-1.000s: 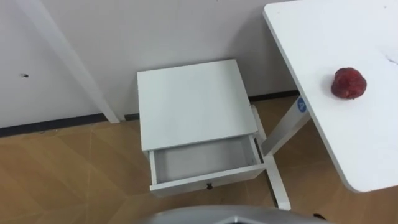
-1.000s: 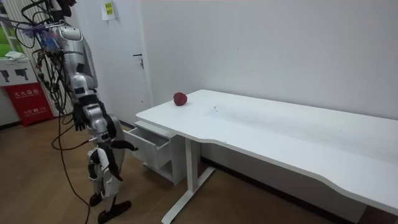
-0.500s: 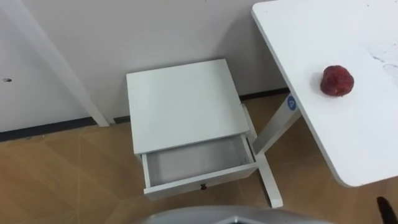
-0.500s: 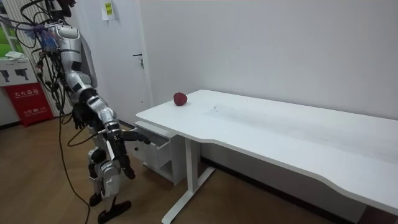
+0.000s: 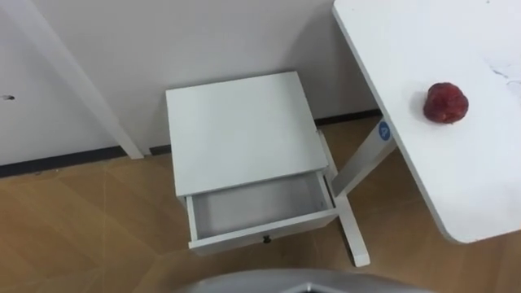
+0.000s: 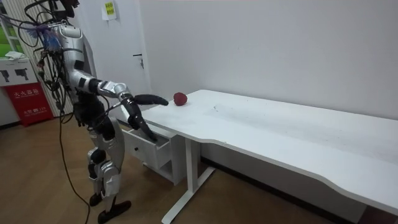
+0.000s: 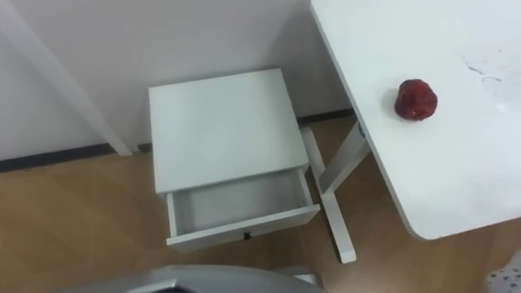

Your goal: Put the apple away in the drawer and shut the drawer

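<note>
White laminate desk point(image 5: 456, 179) bears the small dark-red round apple point(image 5: 445, 102) near its corner; open white drawer point(image 5: 236, 234) beside desk. Right hand point(image 6: 152, 99), outstretched and empty, still well short of apple; left hand point(image 6: 148, 132): fingers indistinct. Apple probably light, firm, rollable; grasp around its middle.

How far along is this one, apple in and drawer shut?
Done: nothing beyond the drawer standing open. In hand: the right hand reaches toward the apple on the table without touching it. Left: grasp the apple, place it inside, shut the drawer.
</note>
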Controlling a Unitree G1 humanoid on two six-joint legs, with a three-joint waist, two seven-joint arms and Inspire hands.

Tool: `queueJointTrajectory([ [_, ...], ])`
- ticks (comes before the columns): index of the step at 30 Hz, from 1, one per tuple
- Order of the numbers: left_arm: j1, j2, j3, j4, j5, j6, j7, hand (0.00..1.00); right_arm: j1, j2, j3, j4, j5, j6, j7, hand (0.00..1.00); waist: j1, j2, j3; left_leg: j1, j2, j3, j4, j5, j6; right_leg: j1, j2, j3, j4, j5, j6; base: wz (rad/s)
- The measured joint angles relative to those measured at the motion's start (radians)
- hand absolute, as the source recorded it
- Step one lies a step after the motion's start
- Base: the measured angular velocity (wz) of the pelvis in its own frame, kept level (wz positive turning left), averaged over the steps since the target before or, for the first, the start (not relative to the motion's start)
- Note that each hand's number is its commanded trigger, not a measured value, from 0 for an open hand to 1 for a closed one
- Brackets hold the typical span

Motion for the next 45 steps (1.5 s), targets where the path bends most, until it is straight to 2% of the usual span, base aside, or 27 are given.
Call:
queueJointTrajectory([
  [2, -0.003, 0.000, -0.012, 0.000, 0.000, -0.004, 0.001, 0.00, 0.001, -0.003, 0.028, -0.079, -0.083, -0.001, -0.026, 0.00, 0.001, 0.003, 0.0024, -0.009, 0.000, 0.000, 0.000, 0.000, 0.000, -0.009, 0.005, -0.001, 0.001, 0.000, 0.000, 0.00],
  [8, -0.001, 0.000, -0.064, 0.000, 0.001, -0.007, -0.001, 0.00, -0.003, -0.056, 0.070, -0.200, -0.285, -0.002, -0.030, 0.00, 0.023, 0.003, 0.0042, -0.013, -0.001, -0.002, 0.000, 0.000, 0.000, -0.007, 0.002, -0.015, 0.000, 0.002, 0.000, 0.01],
  [13, -0.006, 0.001, -0.096, 0.000, 0.009, -0.006, -0.021, 0.00, -0.013, -0.060, 0.131, -0.297, -0.432, 0.002, -0.004, 0.00, 0.028, 0.001, 0.0059, -0.017, 0.000, -0.003, 0.001, 0.000, 0.000, -0.009, 0.003, -0.018, -0.002, 0.001, 0.000, 0.02],
  [15, -0.016, 0.000, -0.116, 0.000, 0.018, -0.006, -0.034, 0.00, -0.040, -0.064, 0.161, -0.308, -0.484, 0.002, 0.022, 0.00, 0.029, -0.006, 0.0100, -0.018, 0.000, -0.003, 0.001, 0.000, 0.000, -0.009, 0.000, -0.018, -0.003, 0.001, 0.000, 0.00],
  [17, -0.020, 0.000, -0.121, 0.000, 0.018, -0.006, -0.039, 0.00, -0.049, -0.078, 0.197, -0.308, -0.504, 0.004, 0.030, 0.00, 0.031, -0.014, 0.0139, -0.020, 0.000, -0.003, 0.001, 0.000, 0.000, -0.010, 0.001, -0.015, -0.003, 0.001, 0.000, 0.00],
  [20, -0.025, 0.002, -0.139, -0.001, 0.018, -0.006, -0.039, 0.00, -0.049, -0.101, 0.238, -0.308, -0.522, 0.009, 0.065, 0.00, 0.050, -0.016, 0.0133, -0.023, 0.000, -0.002, 0.000, 0.000, 0.000, -0.019, 0.005, -0.011, -0.002, 0.002, 0.000, -0.06],
  [23, -0.024, 0.004, -0.136, 0.000, 0.019, -0.005, -0.039, 0.00, -0.050, -0.105, 0.241, -0.306, -0.525, 0.026, 0.122, 0.00, 0.059, -0.025, 0.0109, -0.024, 0.000, -0.002, -0.001, 0.000, 0.000, -0.021, 0.003, -0.014, -0.001, 0.002, 0.000, -0.02],
  [27, -0.023, 0.005, -0.135, -0.001, 0.020, 0.007, -0.042, 0.00, -0.072, -0.106, 0.254, -0.285, -0.525, 0.061, 0.197, 0.00, 0.077, -0.026, 0.0103, -0.019, 0.001, -0.004, -0.002, 0.000, 0.000, -0.015, -0.001, -0.016, -0.002, 0.004, 0.000, -0.02],
  [35, -0.017, 0.005, -0.134, 0.001, 0.028, 0.041, -0.066, 0.00, -0.081, -0.106, 0.290, -0.226, -0.531, 0.123, 0.320, 0.00, 0.084, -0.024, 0.0103, -0.017, 0.001, -0.020, -0.002, 0.000, 0.000, -0.006, -0.002, -0.033, -0.001, 0.004, 0.000, 0.07],
  [45, -0.014, 0.006, -0.137, -0.002, 0.029, 0.060, -0.097, 0.00, -0.087, -0.110, 0.310, -0.171, -0.562, 0.134, 0.409, 0.00, 0.081, -0.025, 0.0095, -0.028, 0.001, -0.031, 0.015, 0.000, 0.000, -0.003, -0.006, -0.056, 0.000, 0.007, -0.001, 0.06],
])
